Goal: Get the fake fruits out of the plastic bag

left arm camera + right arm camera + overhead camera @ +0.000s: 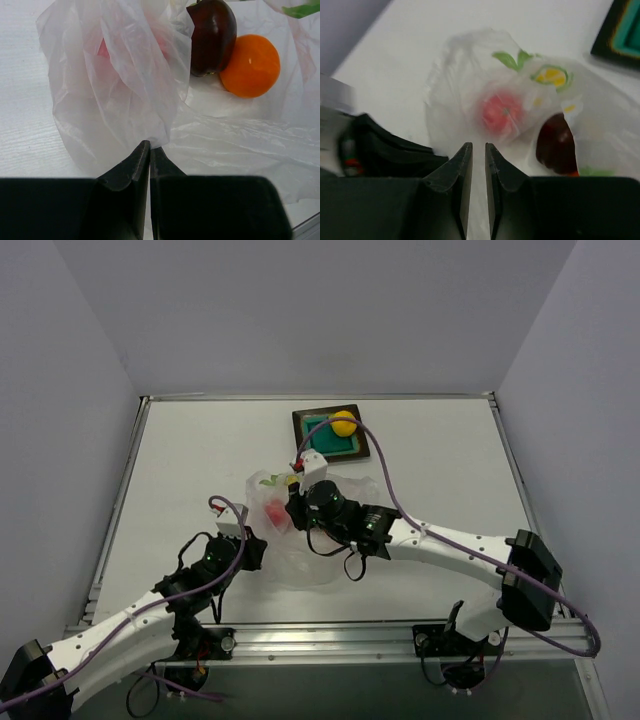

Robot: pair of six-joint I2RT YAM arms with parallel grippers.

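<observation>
Pinching a gathered fold of film, the left gripper (150, 146) has its two dark fingers pressed together on the near left edge of the plastic bag (125, 100), low over the white table (200, 460). The bag lies crumpled on the table between the two arms, its whitish film rising in a loose hump just beyond those fingers.

A bright red fruit (502, 112) shows blurred through the film on the bag's left side. To its right sit the dark maroon fruit (212, 37) and the orange fruit (250, 65), touching each other; from the left wrist view both look bare in the bag's open mouth. Yellow and green printed marks sit on the film above them.

The right gripper (478, 147) hangs over the bag from the right, its fingers nearly together with a thin slit between them; whether any film is caught there cannot be told.

Farther back and to the right, apart from the bag, stands the square teal tray (320, 432), and the yellow fruit (344, 423) rests in it near the far rim.
</observation>
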